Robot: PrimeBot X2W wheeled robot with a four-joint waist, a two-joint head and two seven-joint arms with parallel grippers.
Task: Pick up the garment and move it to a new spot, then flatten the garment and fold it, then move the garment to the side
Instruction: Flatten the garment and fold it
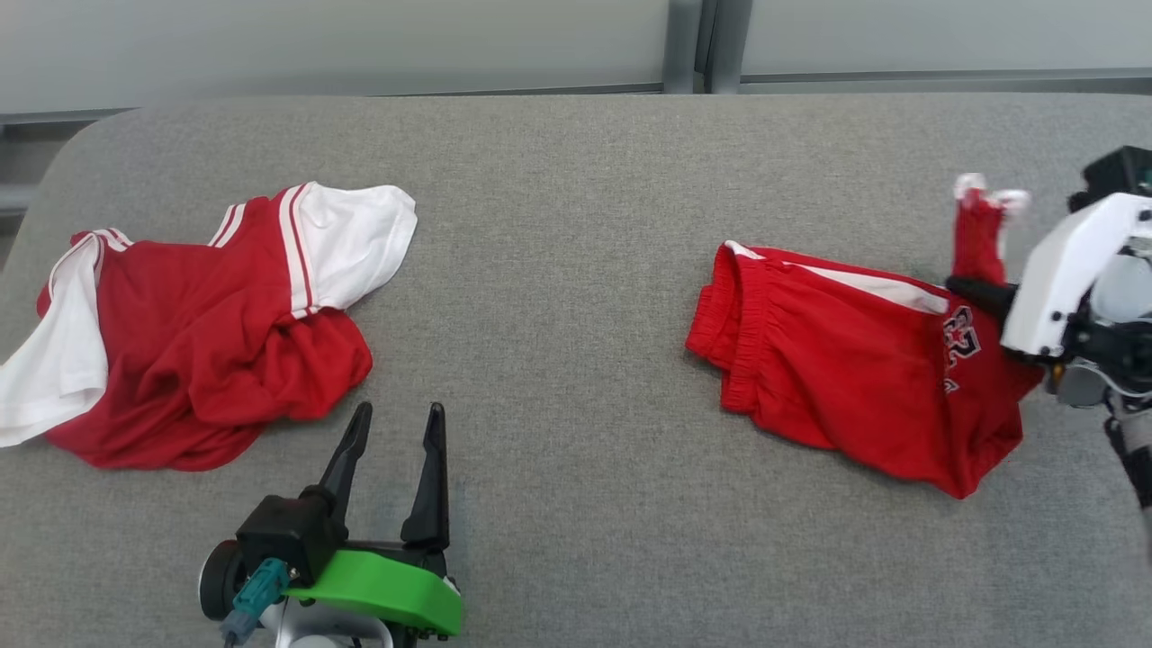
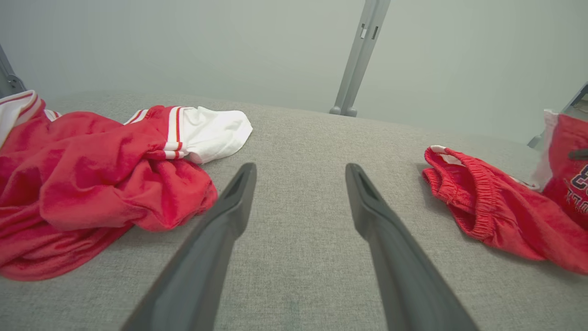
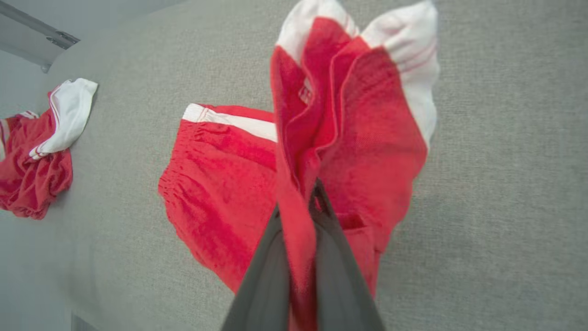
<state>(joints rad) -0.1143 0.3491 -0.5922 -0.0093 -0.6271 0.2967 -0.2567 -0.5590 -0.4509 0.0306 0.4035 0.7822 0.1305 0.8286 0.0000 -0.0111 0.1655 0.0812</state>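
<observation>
The garment, a pair of red shorts with a white side stripe and dark print, lies at the right of the grey cloth surface. My right gripper is shut on a fold near one leg. That leg's white-trimmed hem stands pulled up above the rest. In the right wrist view the red cloth bunches up from between the closed right gripper. The elastic waistband lies flat, pointing left. My left gripper hangs open and holds nothing near the front edge, also in its own view.
A crumpled red shirt with white sleeves lies at the left, close to my left gripper's fingers; it shows too in the wrist views. Bare grey surface separates the two garments. A grey wall post stands behind.
</observation>
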